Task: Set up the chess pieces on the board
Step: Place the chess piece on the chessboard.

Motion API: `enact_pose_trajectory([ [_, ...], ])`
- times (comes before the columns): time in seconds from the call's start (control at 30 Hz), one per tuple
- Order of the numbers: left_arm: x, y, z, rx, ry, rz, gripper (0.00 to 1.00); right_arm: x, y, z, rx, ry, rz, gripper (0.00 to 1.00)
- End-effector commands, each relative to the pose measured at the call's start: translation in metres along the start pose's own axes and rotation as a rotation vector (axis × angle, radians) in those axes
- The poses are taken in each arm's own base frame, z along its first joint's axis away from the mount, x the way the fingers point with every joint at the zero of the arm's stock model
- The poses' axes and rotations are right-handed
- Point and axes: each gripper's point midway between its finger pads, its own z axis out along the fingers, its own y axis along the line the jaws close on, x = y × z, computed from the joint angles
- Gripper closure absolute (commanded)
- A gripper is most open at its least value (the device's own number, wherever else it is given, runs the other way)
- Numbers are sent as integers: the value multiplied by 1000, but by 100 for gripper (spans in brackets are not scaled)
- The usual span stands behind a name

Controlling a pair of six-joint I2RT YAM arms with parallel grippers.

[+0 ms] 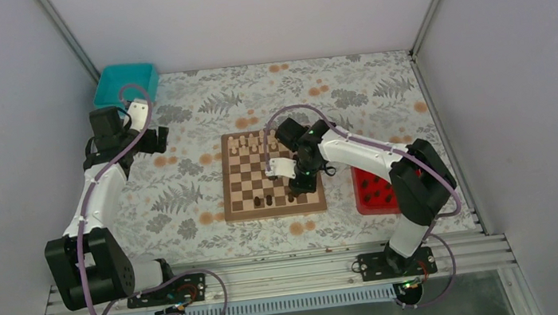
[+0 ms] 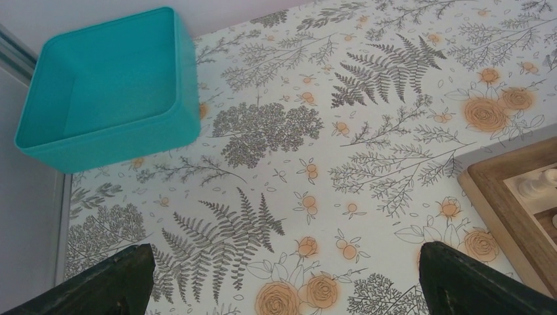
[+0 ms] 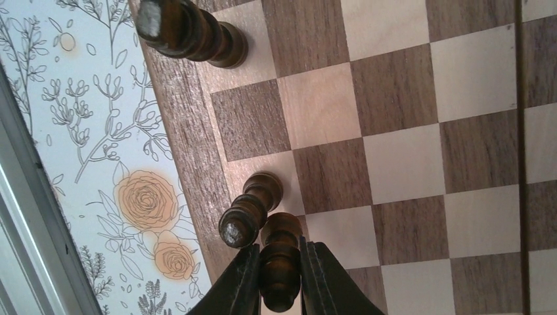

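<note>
The board (image 1: 258,178) lies mid-table, with pale pieces along its far row and three dark chess pieces (image 1: 263,201) on its near row, besides the one in my right gripper. My right gripper (image 1: 293,191) hangs over the near right part of the board. In the right wrist view the right gripper (image 3: 279,279) is shut on a dark chess piece (image 3: 279,259), held just above or on a near-edge square (image 3: 407,164). A second dark piece (image 3: 249,210) stands touching-close beside it, and a third (image 3: 187,33) stands further along the edge. My left gripper (image 1: 158,138) is open and empty over the cloth, left of the board (image 2: 506,203).
A red tray (image 1: 362,195) with several dark pieces sits right of the board. A teal bin (image 1: 125,84) stands at the far left corner, and it also shows in the left wrist view (image 2: 111,92). A pale piece (image 2: 535,187) shows at the board's corner. Walls enclose the table.
</note>
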Motion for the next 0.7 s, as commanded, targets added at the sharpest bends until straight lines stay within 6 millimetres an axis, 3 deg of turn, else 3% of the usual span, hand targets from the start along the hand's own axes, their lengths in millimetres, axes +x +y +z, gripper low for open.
enact_pose_trajectory([
  [0.0,-1,-1,1,14,-2,2,0,-1,9,-2,-42,-30,10,84],
  [0.67,0,1,0,10,-2,-1,0,-3,12,9,-76,-26,7,84],
])
